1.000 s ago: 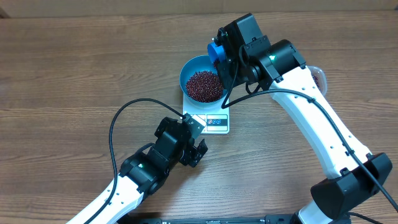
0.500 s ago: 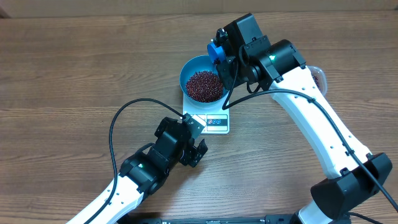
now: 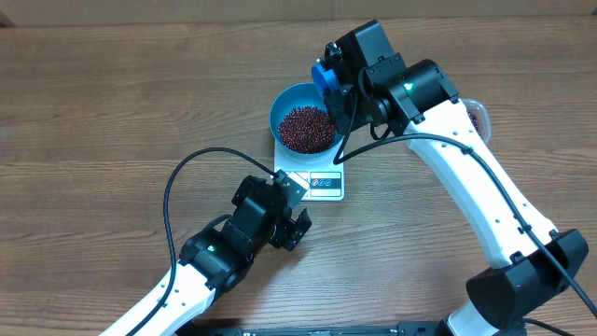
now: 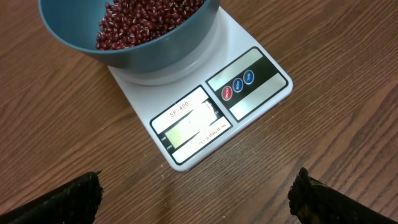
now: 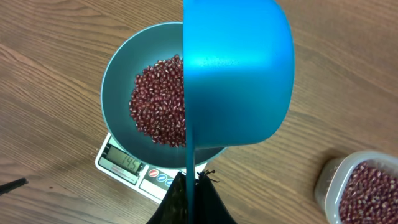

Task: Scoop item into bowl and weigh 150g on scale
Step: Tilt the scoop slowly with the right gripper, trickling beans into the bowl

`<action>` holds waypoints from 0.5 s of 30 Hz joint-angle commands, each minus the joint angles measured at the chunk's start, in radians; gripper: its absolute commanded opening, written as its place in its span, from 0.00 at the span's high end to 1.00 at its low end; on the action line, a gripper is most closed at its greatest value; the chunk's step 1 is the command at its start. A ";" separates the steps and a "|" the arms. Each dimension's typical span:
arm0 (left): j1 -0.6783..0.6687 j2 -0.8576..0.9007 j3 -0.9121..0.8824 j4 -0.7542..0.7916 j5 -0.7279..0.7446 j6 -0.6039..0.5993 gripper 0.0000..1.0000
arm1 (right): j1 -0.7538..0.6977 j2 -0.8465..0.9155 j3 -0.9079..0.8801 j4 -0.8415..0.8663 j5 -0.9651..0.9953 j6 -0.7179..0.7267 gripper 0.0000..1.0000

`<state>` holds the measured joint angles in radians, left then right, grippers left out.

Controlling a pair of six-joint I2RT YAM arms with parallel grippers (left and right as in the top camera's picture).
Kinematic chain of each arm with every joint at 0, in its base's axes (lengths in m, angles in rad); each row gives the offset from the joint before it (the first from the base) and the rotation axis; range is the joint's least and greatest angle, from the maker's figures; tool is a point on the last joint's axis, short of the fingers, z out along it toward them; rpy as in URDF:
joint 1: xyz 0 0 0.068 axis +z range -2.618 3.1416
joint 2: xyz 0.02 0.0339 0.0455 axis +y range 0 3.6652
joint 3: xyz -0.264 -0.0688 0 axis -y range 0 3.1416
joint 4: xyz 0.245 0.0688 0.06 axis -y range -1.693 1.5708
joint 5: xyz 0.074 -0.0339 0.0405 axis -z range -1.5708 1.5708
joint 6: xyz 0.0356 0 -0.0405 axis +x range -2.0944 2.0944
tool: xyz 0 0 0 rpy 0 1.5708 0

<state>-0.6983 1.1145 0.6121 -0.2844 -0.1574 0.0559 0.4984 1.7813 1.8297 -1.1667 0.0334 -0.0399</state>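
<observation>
Right wrist view: a heap of dark red-brown beans (image 5: pixel 158 102) lies in the round blue bowl (image 5: pixel 115 81), covering much of its floor but well below the rim; the bowl sits on the white scale (image 5: pixel 121 163), whose display appears to read 145, just short of the target; directly above the bowl's right side hangs a small blue scoop (image 5: pixel 239 74), turned on its side with its outer wall to the camera, so whether any beans remain in it cannot be told; the right gripper (image 5: pixel 191 193) is clamped tight on the scoop's thin handle at the bottom of the frame; off to the right, apart from the scale, a clear plastic tub (image 5: pixel 364 186) holds more beans; from overhead, the left gripper (image 3: pixel 298 229) rests just beside the scale's display edge, its jaws spread wide and holding nothing, its wrist camera trained on the scale's display and buttons; all stands on a brown wood-grain table (image 3: pixel 112 103); by this reading the scooping is nearly finished, most of the weight already in the bowl, and what appears to be left is a small, careful top-up of beans to bring the scale to the called-for figure without overshooting
</observation>
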 commanded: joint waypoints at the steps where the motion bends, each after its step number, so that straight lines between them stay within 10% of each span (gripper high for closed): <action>1: 0.005 -0.010 -0.007 0.001 0.001 0.011 0.00 | 0.005 -0.032 0.033 -0.004 0.006 0.048 0.96; 15: 0.004 -0.010 -0.007 0.001 0.000 0.011 0.01 | 0.005 -0.032 0.033 -0.016 0.006 0.047 0.96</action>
<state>-0.6983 1.1145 0.6121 -0.2844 -0.1574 0.0559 0.4984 1.7813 1.8297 -1.1839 0.0334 0.0002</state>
